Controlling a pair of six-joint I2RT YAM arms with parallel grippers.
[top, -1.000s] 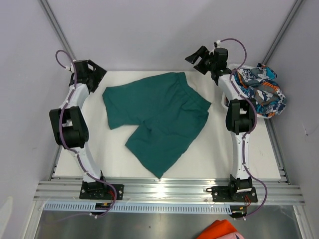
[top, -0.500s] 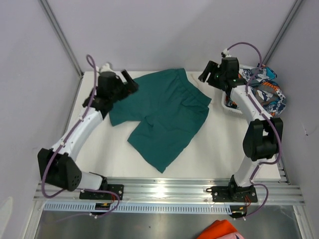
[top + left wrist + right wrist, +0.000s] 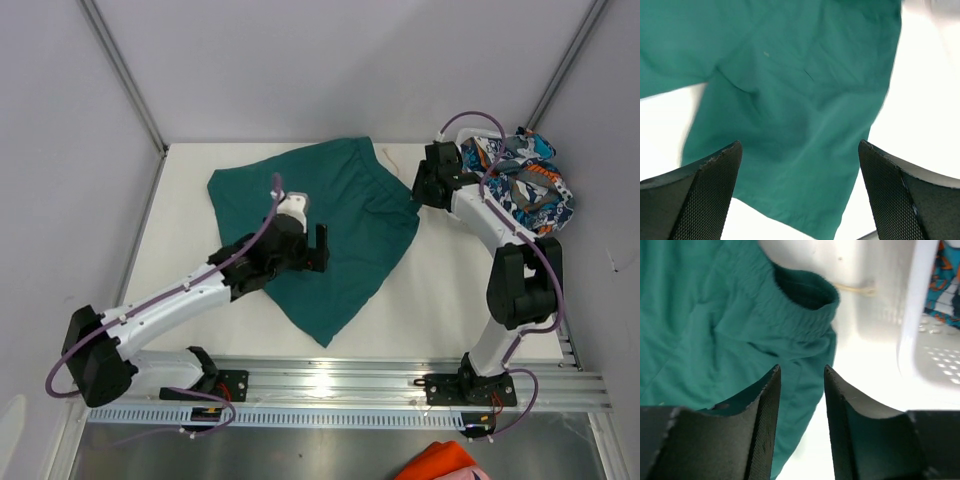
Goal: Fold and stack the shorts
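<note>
The dark teal shorts (image 3: 330, 215) lie spread flat on the white table (image 3: 440, 300), with the pale drawstring (image 3: 385, 155) at the far edge. My left gripper (image 3: 321, 248) hovers over the middle of them, open wide; in the left wrist view it (image 3: 800, 145) frames one teal leg (image 3: 790, 125) well below, and nothing sits between the fingers. My right gripper (image 3: 421, 186) hovers near the shorts' right waistband corner (image 3: 805, 305). Its jaws (image 3: 801, 370) stand a narrow gap apart, and the fabric edge shows beyond them. The printed shorts (image 3: 525, 180) lie in the basket.
The white mesh basket (image 3: 917, 305) stands at the table's far right, close beside my right gripper. An orange cloth (image 3: 440, 462) lies off the table at the near edge. Grey walls close in the left, back and right sides.
My left arm swung from the back left corner to above the middle of the teal shorts. My right gripper dropped toward the waistband corner and its jaws narrowed.
</note>
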